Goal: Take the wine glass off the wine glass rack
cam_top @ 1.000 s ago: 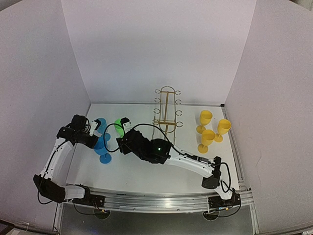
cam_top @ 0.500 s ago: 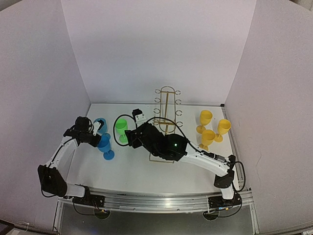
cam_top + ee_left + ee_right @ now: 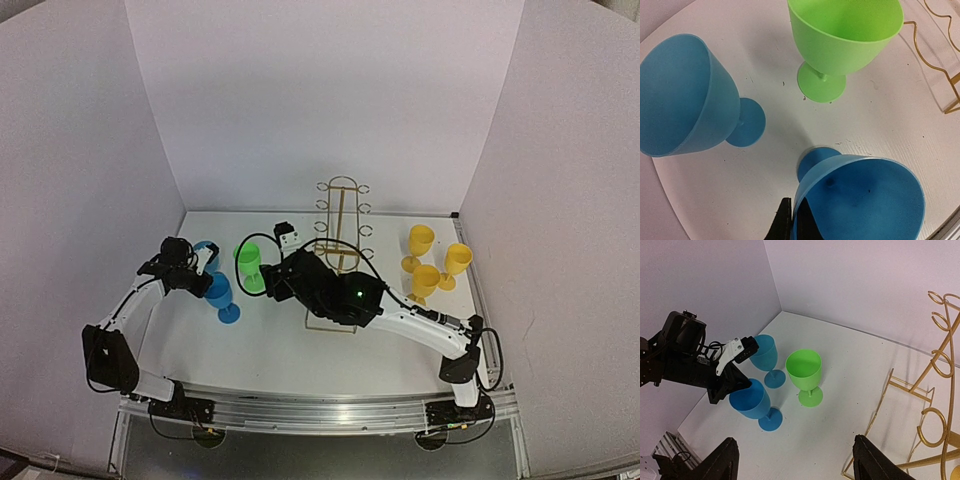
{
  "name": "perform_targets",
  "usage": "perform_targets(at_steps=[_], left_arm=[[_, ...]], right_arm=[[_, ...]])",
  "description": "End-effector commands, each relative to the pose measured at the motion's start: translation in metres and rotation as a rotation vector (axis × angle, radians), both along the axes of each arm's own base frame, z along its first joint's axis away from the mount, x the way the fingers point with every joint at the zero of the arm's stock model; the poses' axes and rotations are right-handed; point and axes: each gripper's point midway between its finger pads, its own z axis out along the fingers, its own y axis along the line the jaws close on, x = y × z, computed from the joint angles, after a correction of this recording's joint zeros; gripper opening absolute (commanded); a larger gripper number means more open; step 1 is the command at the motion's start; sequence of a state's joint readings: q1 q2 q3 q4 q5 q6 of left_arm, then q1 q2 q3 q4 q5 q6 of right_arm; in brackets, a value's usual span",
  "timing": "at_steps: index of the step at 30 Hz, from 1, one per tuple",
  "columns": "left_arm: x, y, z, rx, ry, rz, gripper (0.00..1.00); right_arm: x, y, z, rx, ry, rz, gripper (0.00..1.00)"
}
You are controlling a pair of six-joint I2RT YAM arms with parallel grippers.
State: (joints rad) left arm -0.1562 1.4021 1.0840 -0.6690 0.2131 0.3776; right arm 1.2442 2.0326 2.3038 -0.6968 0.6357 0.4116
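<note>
The gold wire wine glass rack point(image 3: 340, 228) stands at the back middle with no glass on its hooks; it also shows in the right wrist view point(image 3: 934, 420) and the left wrist view point(image 3: 932, 62). My left gripper point(image 3: 198, 275) is shut on the rim of a blue wine glass point(image 3: 860, 200), whose foot point(image 3: 770, 419) is at the table surface. A second blue glass point(image 3: 764, 354) and a green glass point(image 3: 804, 371) stand upright beside it. My right gripper point(image 3: 797, 465) is wide open and empty, above the table to the right of the green glass.
Three yellow wine glasses point(image 3: 428, 265) stand right of the rack. White walls enclose the table on the left, back and right. My right arm point(image 3: 400, 320) stretches across the front of the rack base.
My right gripper has let go of the green glass and drawn back to the right; the green glass now stands alone. My left gripper has shifted the blue glass slightly right.
</note>
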Motion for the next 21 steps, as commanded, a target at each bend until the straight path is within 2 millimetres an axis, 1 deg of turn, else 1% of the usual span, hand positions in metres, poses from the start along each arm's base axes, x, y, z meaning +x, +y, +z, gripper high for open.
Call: perform_targets(at_steps=[1, 2, 3, 5, 7, 10, 13, 17, 19, 21], left_arm=[[0.0, -0.007, -0.001, -0.018, 0.021, -0.036, 0.12], [0.0, -0.008, -0.001, -0.022, 0.028, -0.04, 0.2], [0.0, -0.008, 0.001, -0.022, 0.03, -0.041, 0.26], [0.0, -0.009, 0.008, -0.024, 0.024, -0.045, 0.31], [0.001, -0.008, 0.017, -0.022, 0.013, -0.049, 0.34], [0.001, -0.008, 0.031, -0.021, -0.004, -0.055, 0.44], [0.002, -0.009, 0.051, -0.031, -0.05, -0.054, 0.49], [0.004, -0.011, 0.082, -0.064, -0.118, -0.044, 0.61], [0.004, -0.013, 0.102, -0.099, -0.159, -0.032, 0.64], [0.002, -0.016, 0.125, -0.158, -0.216, -0.002, 0.67]], right_arm=[[-0.001, -0.014, 0.032, 0.07, -0.027, -0.008, 0.73], [-0.001, -0.014, 0.032, 0.069, -0.026, -0.008, 0.73], [-0.001, -0.013, 0.031, 0.069, -0.024, -0.006, 0.73], [-0.001, -0.013, 0.03, 0.07, -0.021, -0.003, 0.73], [0.0, -0.014, 0.03, 0.071, -0.019, -0.001, 0.73], [0.006, -0.019, 0.031, 0.069, -0.017, -0.004, 0.73], [0.014, -0.026, 0.033, 0.071, -0.007, 0.014, 0.73], [0.032, -0.043, 0.04, 0.078, 0.0, 0.021, 0.74], [0.044, -0.058, 0.046, 0.07, -0.013, 0.005, 0.74], [0.057, -0.078, 0.055, 0.065, -0.031, -0.029, 0.74]])
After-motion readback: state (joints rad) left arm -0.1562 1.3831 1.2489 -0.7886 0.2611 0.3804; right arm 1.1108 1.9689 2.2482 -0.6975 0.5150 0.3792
